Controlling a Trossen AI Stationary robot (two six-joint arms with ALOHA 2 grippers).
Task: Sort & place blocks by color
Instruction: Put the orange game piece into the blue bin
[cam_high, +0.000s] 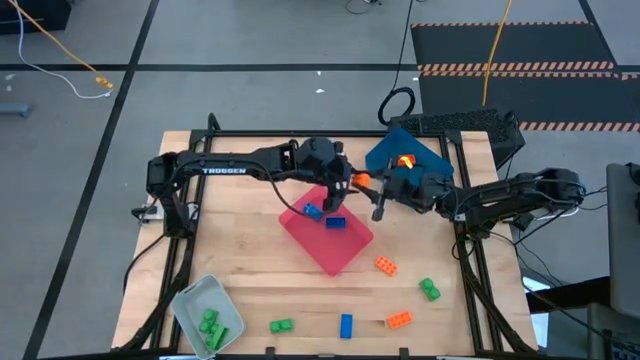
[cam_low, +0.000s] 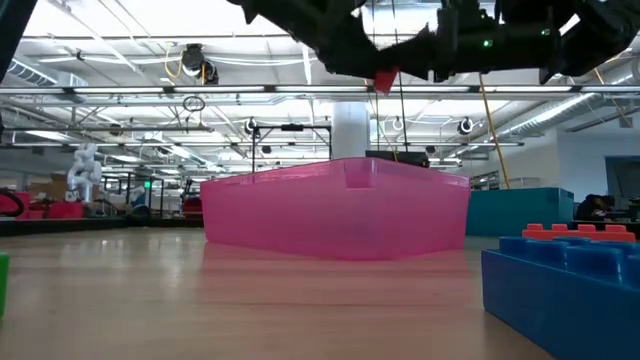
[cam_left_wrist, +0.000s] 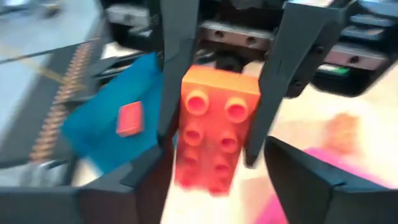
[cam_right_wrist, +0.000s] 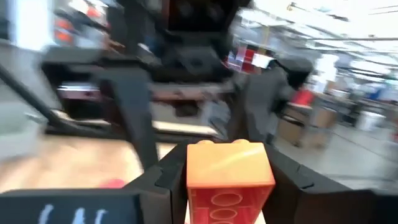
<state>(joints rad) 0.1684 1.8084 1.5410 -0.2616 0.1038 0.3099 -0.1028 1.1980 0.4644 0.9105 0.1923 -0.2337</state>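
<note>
Orange block (cam_high: 362, 180) changed hands in mid-air over the sorting table.

Loose blocks (cam_high: 346, 324) lay along the table's near edge. Past them, above the far corner of the pink tray (cam_high: 345, 255), the right gripper (cam_high: 378, 190) pinched the orange block between closed fingers. The left gripper (cam_high: 343, 185) faced it with fingers spread wide on either side, having just let go. The block's long axis ran along the right fingers (cam_left_wrist: 177, 74), and its studded face pointed at the left gripper. A release before the left fingers closed would likely have dropped it into the pink tray among the blue blocks (cam_high: 312, 211), the wrong colour. An off-centre squeeze could have twisted it loose. Beyond lay the blue tray (cam_high: 430, 152), already holding one orange piece (cam_high: 405, 161).
</note>
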